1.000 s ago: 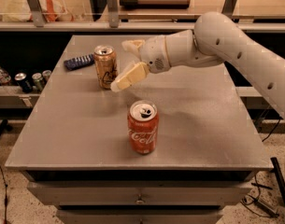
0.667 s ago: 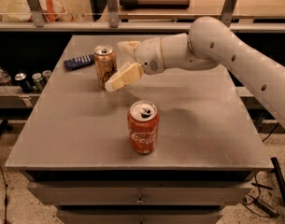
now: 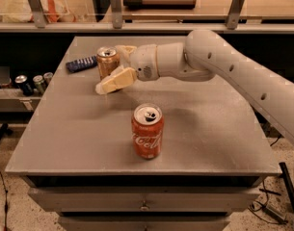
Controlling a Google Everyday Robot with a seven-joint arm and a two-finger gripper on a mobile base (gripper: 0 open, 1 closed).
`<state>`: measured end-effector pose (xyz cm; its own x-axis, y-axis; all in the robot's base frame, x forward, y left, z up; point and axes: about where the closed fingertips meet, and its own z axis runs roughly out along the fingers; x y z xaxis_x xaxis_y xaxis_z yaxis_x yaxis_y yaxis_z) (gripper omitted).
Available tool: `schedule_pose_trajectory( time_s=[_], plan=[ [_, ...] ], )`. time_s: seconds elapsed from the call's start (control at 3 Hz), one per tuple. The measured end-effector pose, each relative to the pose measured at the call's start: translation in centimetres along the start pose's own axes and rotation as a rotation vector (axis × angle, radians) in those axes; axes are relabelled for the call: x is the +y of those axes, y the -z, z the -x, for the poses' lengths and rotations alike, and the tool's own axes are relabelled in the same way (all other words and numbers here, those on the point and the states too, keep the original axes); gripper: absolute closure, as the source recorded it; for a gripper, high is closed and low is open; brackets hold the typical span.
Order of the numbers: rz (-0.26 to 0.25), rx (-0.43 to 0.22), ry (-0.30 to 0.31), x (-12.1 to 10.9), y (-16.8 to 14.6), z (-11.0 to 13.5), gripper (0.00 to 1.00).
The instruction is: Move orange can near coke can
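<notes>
The orange can (image 3: 108, 60) stands upright at the back left of the grey table (image 3: 214, 129). The coke can (image 3: 147, 131), red with white script, stands upright near the front middle of the table, well apart from the orange can. My gripper (image 3: 111, 69) reaches in from the right and is open around the orange can. One cream finger (image 3: 115, 81) lies across the front of the can's base and the other finger (image 3: 126, 49) shows behind it. The can rests on the table.
A dark blue flat object (image 3: 81, 63) lies on the table just left of the orange can. Several cans (image 3: 33, 82) stand on a lower shelf to the left. A railing (image 3: 113, 8) runs behind the table. My white arm (image 3: 233, 76) spans the right side.
My gripper has moved left, and its fingers now straddle the orange can instead of standing to its right. Both cans stay where they were.
</notes>
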<state>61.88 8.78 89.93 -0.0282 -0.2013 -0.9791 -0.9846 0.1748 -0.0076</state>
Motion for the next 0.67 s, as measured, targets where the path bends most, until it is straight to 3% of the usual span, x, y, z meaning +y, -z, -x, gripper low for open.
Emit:
schedule_pose_trajectory(
  time_s=[0.67],
  plan=[
    [-0.041,-0.034,-0.025,-1.02,-1.47,-1.14,0.0]
  ],
)
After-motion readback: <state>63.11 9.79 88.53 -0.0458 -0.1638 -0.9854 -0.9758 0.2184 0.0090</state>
